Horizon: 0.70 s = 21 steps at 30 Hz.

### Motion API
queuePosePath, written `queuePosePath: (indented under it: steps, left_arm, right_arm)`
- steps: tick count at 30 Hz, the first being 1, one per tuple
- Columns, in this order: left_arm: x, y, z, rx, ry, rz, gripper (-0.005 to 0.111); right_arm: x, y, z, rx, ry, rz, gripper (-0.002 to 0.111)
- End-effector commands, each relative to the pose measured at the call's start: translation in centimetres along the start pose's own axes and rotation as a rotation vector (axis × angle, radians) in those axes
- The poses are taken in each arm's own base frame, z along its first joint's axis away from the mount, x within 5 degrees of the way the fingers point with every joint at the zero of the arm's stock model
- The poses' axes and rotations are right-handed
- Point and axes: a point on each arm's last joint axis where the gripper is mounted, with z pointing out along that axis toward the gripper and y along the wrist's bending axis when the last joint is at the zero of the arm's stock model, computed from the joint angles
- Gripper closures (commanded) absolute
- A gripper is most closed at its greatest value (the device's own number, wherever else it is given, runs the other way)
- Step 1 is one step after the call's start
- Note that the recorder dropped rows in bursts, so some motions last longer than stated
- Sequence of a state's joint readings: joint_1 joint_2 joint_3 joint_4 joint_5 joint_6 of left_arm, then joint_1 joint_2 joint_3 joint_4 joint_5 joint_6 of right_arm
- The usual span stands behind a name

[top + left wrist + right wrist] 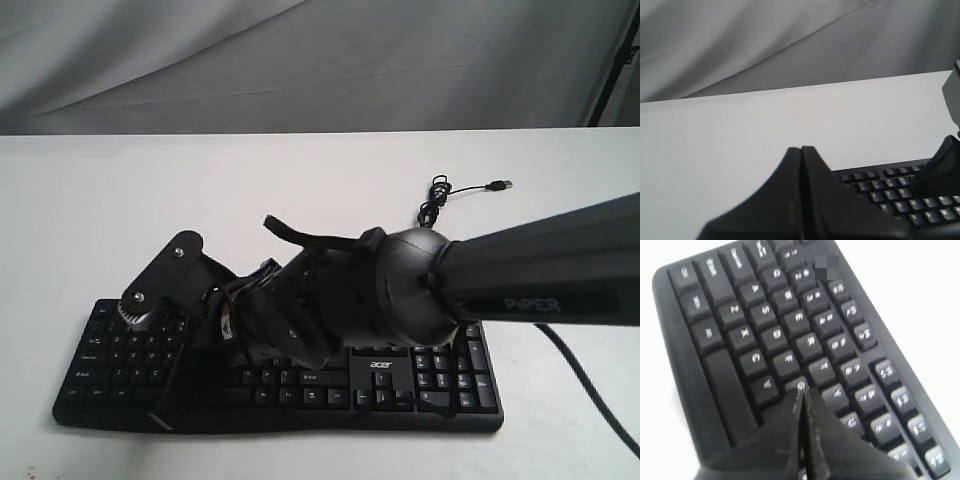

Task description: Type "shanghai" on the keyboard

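The black keyboard [450,372] lies along the near edge of the white table, its acer logo showing. My right gripper [802,391] is shut with nothing in it. Its joined tips rest on or just over a key in the middle letter row that seems to read G. In the exterior view the right arm [400,290] reaches across the keyboard's middle and hides those tips. My left gripper [801,149] is also shut and empty, raised off to the side of the keyboard [900,197]. The left arm [165,275] is out of sight in the exterior view.
The thin black USB cable [438,200] coils behind the keyboard, its plug [500,185] lying loose on the white table [120,200]. A grey cloth backdrop [300,60] hangs behind the table. A black cord [590,390] runs off at the right.
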State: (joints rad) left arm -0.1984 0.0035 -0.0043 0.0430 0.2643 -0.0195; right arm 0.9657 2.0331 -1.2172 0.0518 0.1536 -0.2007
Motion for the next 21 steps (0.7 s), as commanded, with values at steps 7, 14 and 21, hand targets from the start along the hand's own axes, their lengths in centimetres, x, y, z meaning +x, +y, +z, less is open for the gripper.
queuePosePath:
  steps: [7,14,21]
  left_arm:
    - [0.1,0.0,0.0,0.004,-0.004,-0.001,0.107]
    - [0.1,0.0,0.0,0.004,-0.004,-0.001,0.107]
    - [0.1,0.0,0.0,0.004,-0.004,-0.001,0.107]
  right_arm:
    - [-0.5,0.0,2.4,-0.004,0.015,-0.065,0.108]
    - [-0.4,0.0,2.5,-0.004,0.017,-0.065,0.108]
    - [-0.7,-0.1,2.5,0.002,-0.009,-0.067,0.108]
